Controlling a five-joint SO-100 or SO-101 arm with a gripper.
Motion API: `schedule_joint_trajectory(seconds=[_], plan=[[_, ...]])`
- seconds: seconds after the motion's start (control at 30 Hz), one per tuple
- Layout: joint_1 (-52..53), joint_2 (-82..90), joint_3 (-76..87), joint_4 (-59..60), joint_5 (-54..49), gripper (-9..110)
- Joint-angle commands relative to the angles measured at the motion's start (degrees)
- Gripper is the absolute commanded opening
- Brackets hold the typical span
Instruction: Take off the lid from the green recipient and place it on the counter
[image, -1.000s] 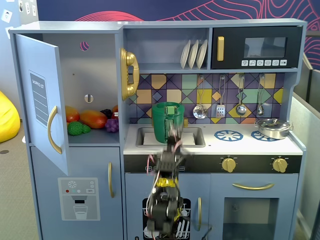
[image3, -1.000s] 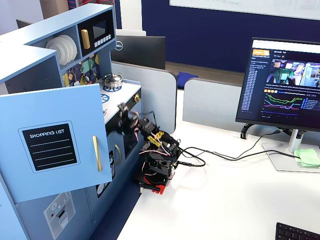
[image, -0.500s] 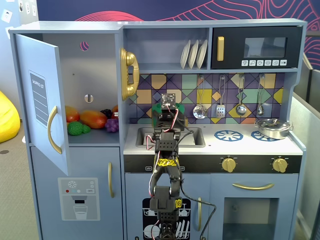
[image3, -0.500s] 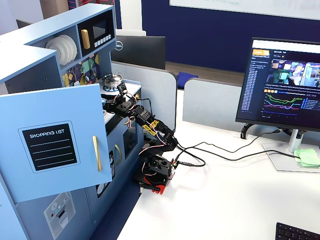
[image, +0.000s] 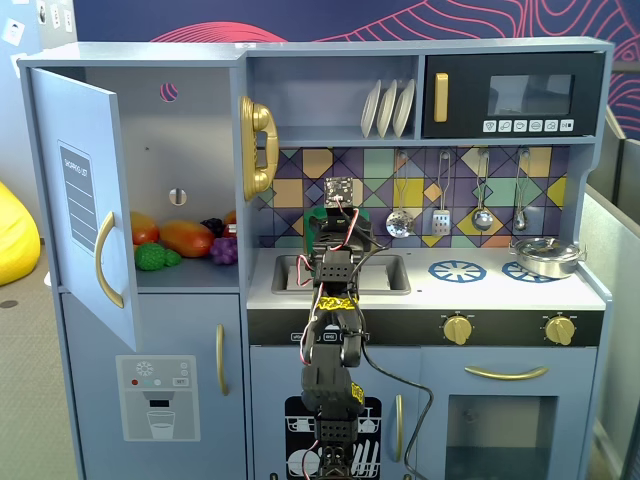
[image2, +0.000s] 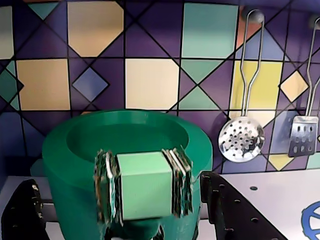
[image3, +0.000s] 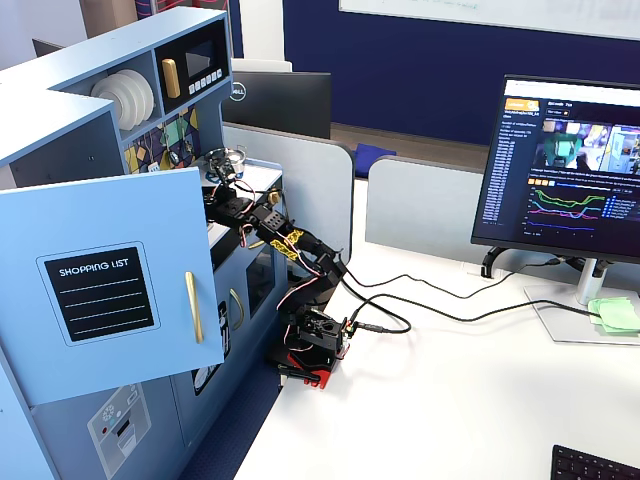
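Observation:
In the wrist view my gripper (image2: 145, 186) is shut on the lid (image2: 145, 192). Its pale green block handle sits between my taped fingertips (image2: 106, 185). The lid's disc is mostly hidden below the frame. Just behind stands the green recipient (image2: 75, 165), upright, and its top looks hollow. It stands on the white counter (image2: 280, 185) against the tiled back wall. In a fixed view my gripper (image: 338, 225) is over the sink (image: 385, 272) and the arm hides part of the recipient. It also shows in a fixed view (image3: 222, 205) from the side.
A silver pan (image: 545, 257) sits on the right burner. A skimmer (image2: 241, 139) and a spatula (image2: 304, 135) hang on the wall at right. The cupboard door (image: 85, 200) stands open at left, with toy fruit (image: 185, 238) on the shelf.

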Motion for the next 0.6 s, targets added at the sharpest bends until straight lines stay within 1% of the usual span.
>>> schedule_joint_trajectory(seconds=[0.0, 0.57], plan=[[0.70, -1.85, -5.36, -2.55, -1.23, 36], [1.58, -8.96, -10.11, -2.90, -0.44, 34]])
